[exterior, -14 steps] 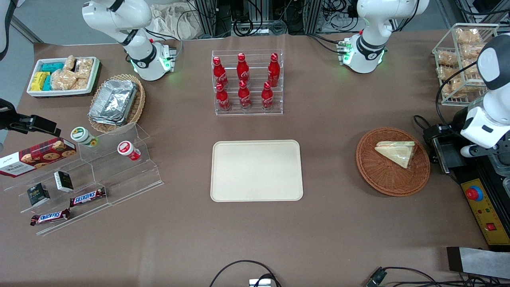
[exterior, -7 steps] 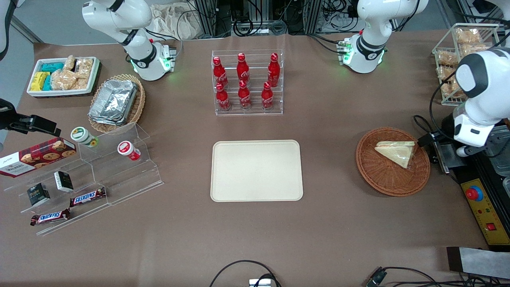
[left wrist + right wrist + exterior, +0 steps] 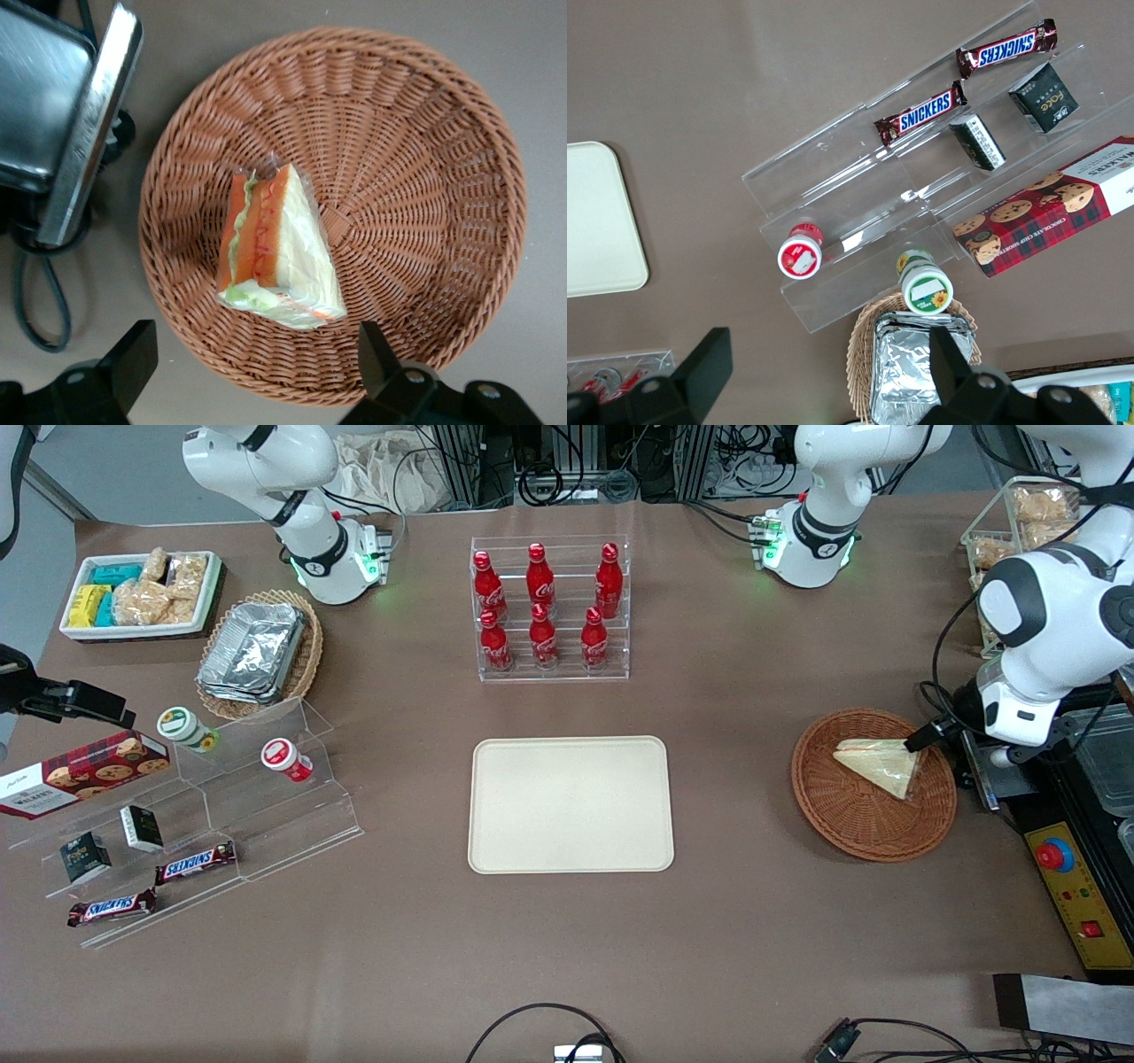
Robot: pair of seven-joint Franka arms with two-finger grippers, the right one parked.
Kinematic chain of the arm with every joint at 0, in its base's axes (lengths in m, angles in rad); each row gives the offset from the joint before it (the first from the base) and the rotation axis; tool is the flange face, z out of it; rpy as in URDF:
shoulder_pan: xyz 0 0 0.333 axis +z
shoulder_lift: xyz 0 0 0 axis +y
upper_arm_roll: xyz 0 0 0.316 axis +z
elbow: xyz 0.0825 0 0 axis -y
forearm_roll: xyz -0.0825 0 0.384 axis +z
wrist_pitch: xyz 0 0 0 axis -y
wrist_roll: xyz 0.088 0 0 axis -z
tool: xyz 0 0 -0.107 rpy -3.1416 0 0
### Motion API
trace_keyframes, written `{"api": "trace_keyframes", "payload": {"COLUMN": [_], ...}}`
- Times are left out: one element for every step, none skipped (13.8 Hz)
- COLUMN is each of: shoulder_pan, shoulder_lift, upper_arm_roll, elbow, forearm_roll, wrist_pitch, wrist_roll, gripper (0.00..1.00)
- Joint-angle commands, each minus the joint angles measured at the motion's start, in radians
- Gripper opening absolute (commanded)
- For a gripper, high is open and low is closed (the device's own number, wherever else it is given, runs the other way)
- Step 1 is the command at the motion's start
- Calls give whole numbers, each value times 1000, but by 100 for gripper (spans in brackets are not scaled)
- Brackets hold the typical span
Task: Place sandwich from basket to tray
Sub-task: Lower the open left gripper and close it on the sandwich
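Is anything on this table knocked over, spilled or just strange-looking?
Nothing looks spilled or damaged. The sandwich lies off-centre in the basket, still wrapped, and the tray sits square and bare. The gripper hangs open above the basket's edge, touching nothing. The six cola bottles all stand upright in their rack.

Bright, even overhead light; soft shadows; sharp.

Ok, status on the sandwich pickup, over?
Gripper open, hovering above the basket. Sandwich lying in it, untouched. Tray bare. Nothing in the way.
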Motion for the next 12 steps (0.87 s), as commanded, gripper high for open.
{"api": "trace_keyframes", "payload": {"shoulder_pan": [6, 6, 6, 6, 6, 6, 6, 6, 5, 5, 6, 5], "shoulder_lift": [9, 24, 40, 49, 60, 69, 77, 84, 100, 106, 110, 118], "upper_arm_roll": [-6, -6, -6, -6, -6, -6, -6, -6, -6, -6, -6, -6], "elbow": [-41, -41, -41, -42, -44, -43, -42, -44, -44, -43, -42, -42], "forearm_roll": [-47, -68, -87, -101, -105, -107, -114, -118, -118, -118, -118, -119], "wrist_pitch": [70, 74, 90, 110, 123, 127, 133, 154, 166, 176, 183, 192], "wrist_roll": [-12, -11, -11, -11, -12, -12, -11, -11, -11, -11, -11, -11], "gripper": [100, 100, 100, 100, 100, 100, 100, 100, 100, 100, 100, 100]}}
